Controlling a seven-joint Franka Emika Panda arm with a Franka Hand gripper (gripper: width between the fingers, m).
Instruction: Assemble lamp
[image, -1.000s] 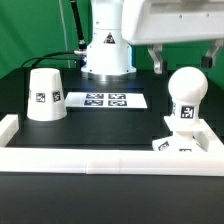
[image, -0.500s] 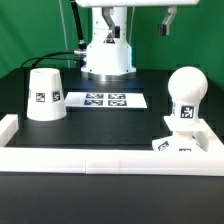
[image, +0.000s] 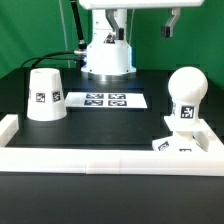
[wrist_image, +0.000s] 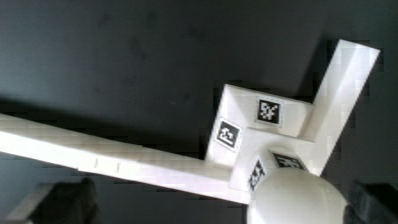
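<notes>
Standing upright on the base (image: 180, 142), in the table's (image: 110, 130) front corner on the exterior view's right: the bulb (image: 185, 92), round head up, tag facing the camera. Sitting right against the white rails (image: 100, 158) there, where two of them meet. Resting well apart, near the table's edge on the exterior view's left: the shade (image: 44, 94), wide end down. Lying flat between them, nearer the back edge: the marker board (image: 106, 100). Hanging high above the table near the bulb, holding nothing: the gripper (image: 125, 14). Wide open. Showing from the wrist view: the base (wrist_image: 267, 122) tucked in the rail corner (wrist_image: 338, 95).
</notes>
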